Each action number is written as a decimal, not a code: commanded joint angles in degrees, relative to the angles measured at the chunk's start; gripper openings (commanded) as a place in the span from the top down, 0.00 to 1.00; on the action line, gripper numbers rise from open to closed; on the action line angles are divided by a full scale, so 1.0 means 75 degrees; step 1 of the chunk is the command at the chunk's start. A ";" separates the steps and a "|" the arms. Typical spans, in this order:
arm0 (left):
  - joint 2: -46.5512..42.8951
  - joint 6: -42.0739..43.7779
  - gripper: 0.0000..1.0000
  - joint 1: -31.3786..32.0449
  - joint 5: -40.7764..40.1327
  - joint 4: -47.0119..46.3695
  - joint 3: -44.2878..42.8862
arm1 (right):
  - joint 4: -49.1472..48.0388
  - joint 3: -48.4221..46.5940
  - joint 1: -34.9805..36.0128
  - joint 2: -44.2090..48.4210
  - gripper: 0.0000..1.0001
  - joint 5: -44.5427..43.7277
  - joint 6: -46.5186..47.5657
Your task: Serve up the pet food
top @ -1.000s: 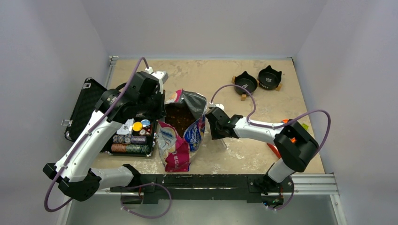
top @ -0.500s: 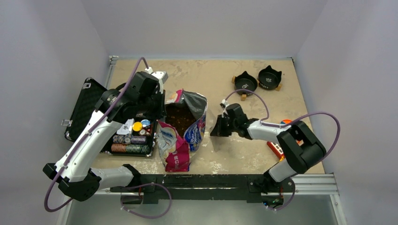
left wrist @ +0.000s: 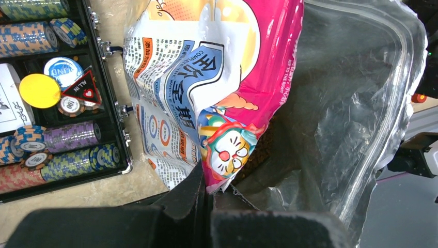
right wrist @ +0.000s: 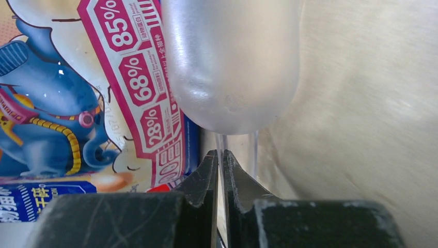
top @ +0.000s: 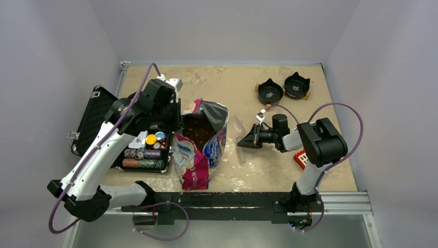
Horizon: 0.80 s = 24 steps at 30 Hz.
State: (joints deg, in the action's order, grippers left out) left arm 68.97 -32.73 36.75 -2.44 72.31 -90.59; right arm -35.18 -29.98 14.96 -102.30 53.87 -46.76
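Top view, lower centre: a glossy pink, blue and white cartoon-printed foil bag (top: pixel 192 164) sat on the mottled beige tabletop (top: pixel 232 82). Its long axis ran from the near edge toward the far wall. Its crinkled silver-lined mouth gaped upward at the far end, showing small brown dry kibble pellets (top: pixel 195 132) inside.

The left gripper (left wrist: pixel 207 188) was clamped tight on the bag's pink rim. Left of the bag lay an open black hard case (top: pixel 93 121) holding striped poker chips.

Right of centre, the right gripper (right wrist: pixel 221 155) was pinched shut on the thin handle of a clear, smooth plastic scoop (right wrist: pixel 232 67). The scoop's rounded bowl pointed toward the far wall.

Upper right stood two black cat-eared bowls (top: pixel 270 93).
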 commanded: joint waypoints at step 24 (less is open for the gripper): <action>-0.0403 -0.0690 1.00 0.0054 -0.0026 -0.0925 -0.0270 | 0.0608 0.0763 -0.0972 0.0741 0.75 -0.0162 0.0516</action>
State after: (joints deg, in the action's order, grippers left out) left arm 68.97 -35.44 36.77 -4.45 72.42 -90.52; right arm -32.84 -24.82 8.45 -98.21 53.95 -44.29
